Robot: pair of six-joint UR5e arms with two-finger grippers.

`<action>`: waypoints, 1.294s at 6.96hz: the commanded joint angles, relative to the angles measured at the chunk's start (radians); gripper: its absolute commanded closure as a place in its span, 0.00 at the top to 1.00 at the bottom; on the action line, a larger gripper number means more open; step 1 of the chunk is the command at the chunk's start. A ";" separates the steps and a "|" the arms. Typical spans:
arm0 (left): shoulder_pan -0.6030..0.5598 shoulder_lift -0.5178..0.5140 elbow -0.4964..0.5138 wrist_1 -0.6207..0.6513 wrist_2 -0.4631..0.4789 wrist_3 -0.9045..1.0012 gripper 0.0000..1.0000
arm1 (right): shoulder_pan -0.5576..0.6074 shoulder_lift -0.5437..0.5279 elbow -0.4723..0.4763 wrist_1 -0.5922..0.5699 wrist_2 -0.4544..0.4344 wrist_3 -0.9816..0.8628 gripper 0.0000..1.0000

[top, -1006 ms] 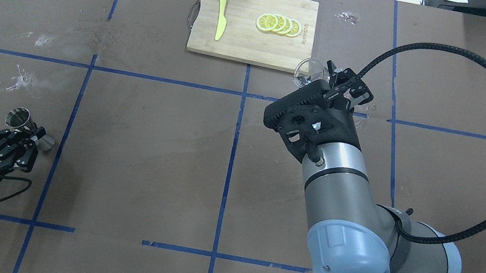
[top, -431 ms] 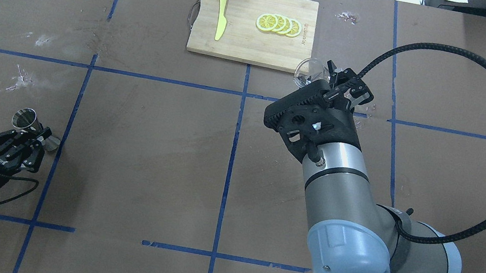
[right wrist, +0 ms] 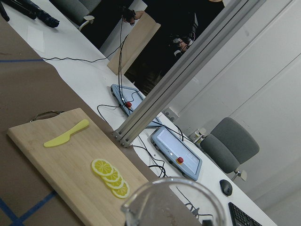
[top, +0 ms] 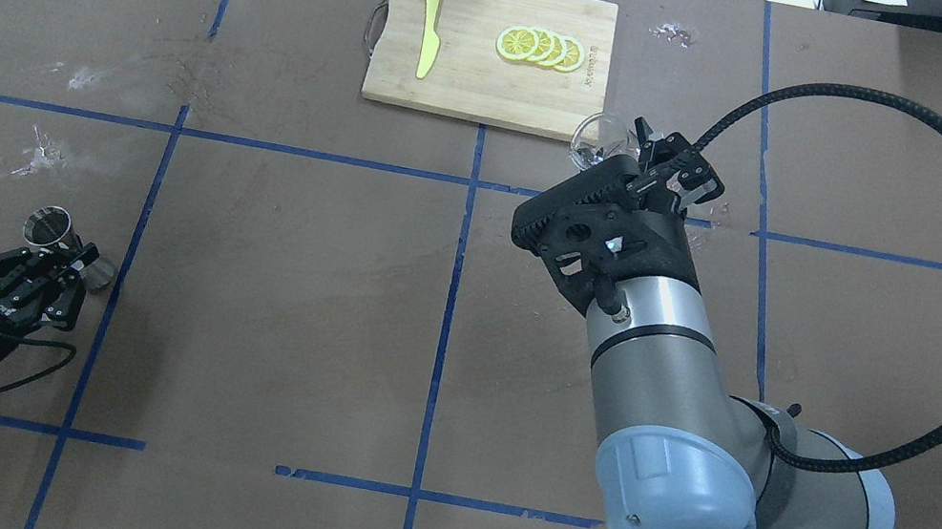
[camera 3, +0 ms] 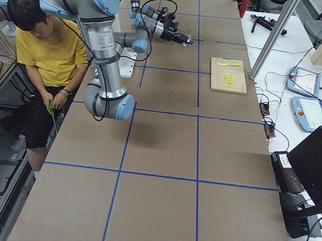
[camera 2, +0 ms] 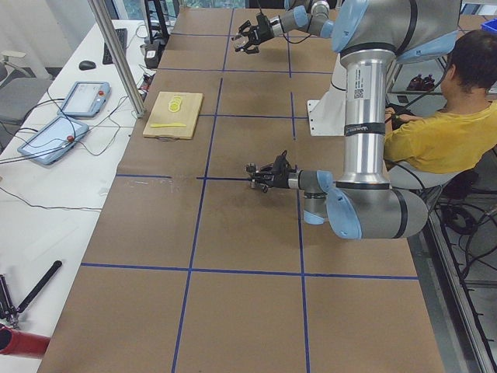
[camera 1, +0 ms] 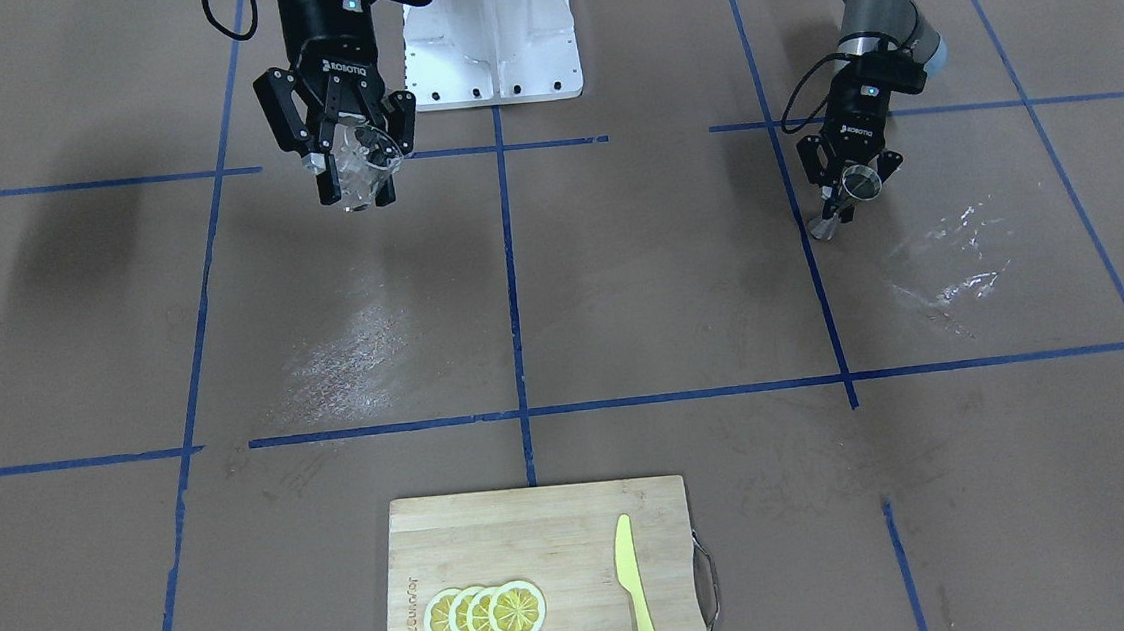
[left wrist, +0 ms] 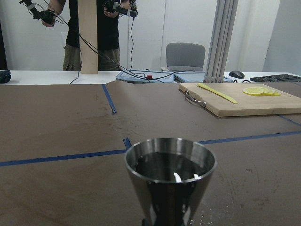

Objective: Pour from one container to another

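**A:** Left arm is stretched out low, forearm almost skimming the brown paper-covered table (top: 286, 271). The left gripper (top: 73, 257) is clamped on the waist of the small silver-grey metal hourglass jigger (top: 48, 226).

**B:** And that jigger is leaning, its open mouth tipped up and back toward the wrist camera. The lower cone pokes out on the other side of the fingers, close to the table. Touching it? I can't tell.

**A:** The left wrist camera looks straight over the rim of the jigger (left wrist: 170, 174). The inside is dark and full of reflections, so whether it holds liquid is impossible to say. The fingers are cut off below the frame.

**B:** Across the table, the right arm is raised high, wrist bent forward and down. The right gripper (camera 1: 351, 187) is closed around the small clear drinking glass (camera 1: 357, 161), which sits between its fingers well above the table.

**A:** From overhead the wrist covers most of the glass (top: 595, 136). Only a curved sliver of rim peeks out past the gripper.

**B:** The right wrist view catches just the top of the rim (right wrist: 174, 197), and its contents can't be made out.

**A:** Out ahead of that gripper sits the rectangular wooden cutting board (camera 1: 560, 546), carrying fanned lemon slices (camera 1: 485, 614) and a yellow plastic knife (camera 1: 634, 591).
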 commanded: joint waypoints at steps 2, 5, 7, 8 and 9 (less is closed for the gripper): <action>-0.001 -0.001 0.004 0.012 0.000 0.002 0.04 | 0.000 0.000 0.000 0.000 0.000 0.000 0.00; -0.001 -0.006 0.006 0.012 0.003 0.002 0.35 | 0.000 0.000 0.001 0.000 0.000 0.000 0.00; -0.001 -0.004 0.008 0.012 0.005 0.003 0.45 | 0.000 0.000 0.001 0.002 0.000 0.000 0.00; -0.001 -0.004 0.008 0.012 0.005 0.003 0.49 | 0.000 0.000 0.001 0.000 0.000 0.000 0.00; -0.003 -0.004 0.006 0.012 0.005 0.003 0.59 | 0.002 0.000 0.001 0.000 0.000 0.000 0.00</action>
